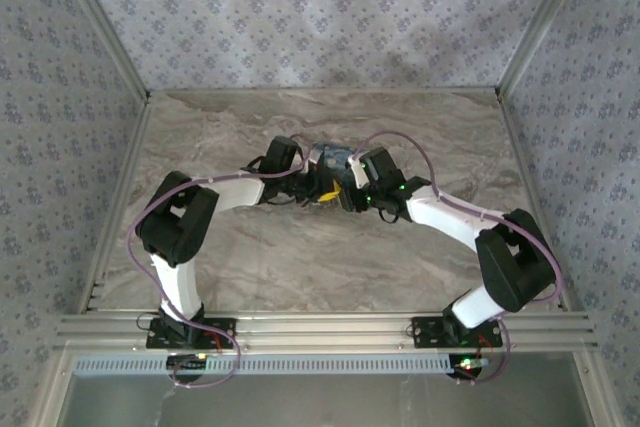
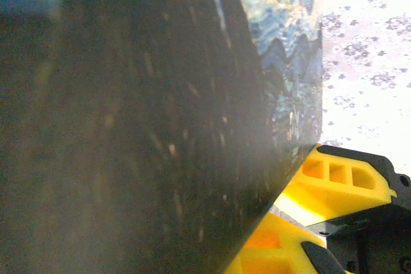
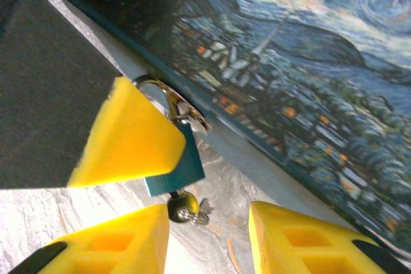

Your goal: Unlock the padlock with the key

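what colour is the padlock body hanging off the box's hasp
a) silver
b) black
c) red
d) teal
d: in the right wrist view the padlock hanging from the metal hasp on the painted box has a teal body.

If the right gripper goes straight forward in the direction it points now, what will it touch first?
Most likely the key at the bottom of the teal padlock, just ahead of the right gripper; depth is unclear.
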Tool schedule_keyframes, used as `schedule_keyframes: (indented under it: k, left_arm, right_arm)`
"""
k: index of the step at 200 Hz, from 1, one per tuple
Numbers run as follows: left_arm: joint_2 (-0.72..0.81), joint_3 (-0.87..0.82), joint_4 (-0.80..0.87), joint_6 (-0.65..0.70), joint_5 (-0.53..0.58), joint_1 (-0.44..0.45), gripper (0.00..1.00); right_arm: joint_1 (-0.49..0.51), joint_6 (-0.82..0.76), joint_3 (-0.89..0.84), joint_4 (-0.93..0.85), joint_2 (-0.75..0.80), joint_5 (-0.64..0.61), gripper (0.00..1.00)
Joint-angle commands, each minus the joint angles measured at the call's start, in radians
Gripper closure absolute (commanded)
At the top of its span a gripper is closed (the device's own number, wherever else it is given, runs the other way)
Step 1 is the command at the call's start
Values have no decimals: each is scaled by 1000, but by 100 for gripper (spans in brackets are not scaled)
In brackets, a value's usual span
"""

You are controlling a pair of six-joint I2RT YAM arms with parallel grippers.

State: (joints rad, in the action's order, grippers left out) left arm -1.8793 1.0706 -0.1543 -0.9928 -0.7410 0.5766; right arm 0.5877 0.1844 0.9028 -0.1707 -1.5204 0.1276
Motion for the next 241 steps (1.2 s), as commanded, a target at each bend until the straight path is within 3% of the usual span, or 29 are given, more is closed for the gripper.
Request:
schedule_keyframes:
  k: [1,51,100,152,188,232,235,237,241]
  left_arm:
    - [4,19,80,55,27,12,91]
    - [-14,16,144,85,86,32,78]
    - [-16,1,141,86,96,35,76]
    - [98,-15,213,138,174,34,75]
    - [193,-57,233,158,258,20,64]
    - [306,-132,231,192,406,5,39]
    - [310,-133,232,194,412,3,25]
    - [312,-134,234,194,416,1,10]
    - [315,-135,238,194,422,1,2]
  right_arm:
    - [1,29,-27,17,1,-8,60]
    - [-2,58,-67,40,1,0,61]
    - [-5,65,-76,49,6,2,61]
    - [18,42,-72,23,28,-25,62]
    - [58,35,-79,22,14,-77,62]
    - [112,41,-74,43,-22,-129,55]
    - [115,42,-73,43,-26,-134,55]
    - [117,43,-71,43,-29,-137,55]
    - [120,43,-69,43,-34,-142,54]
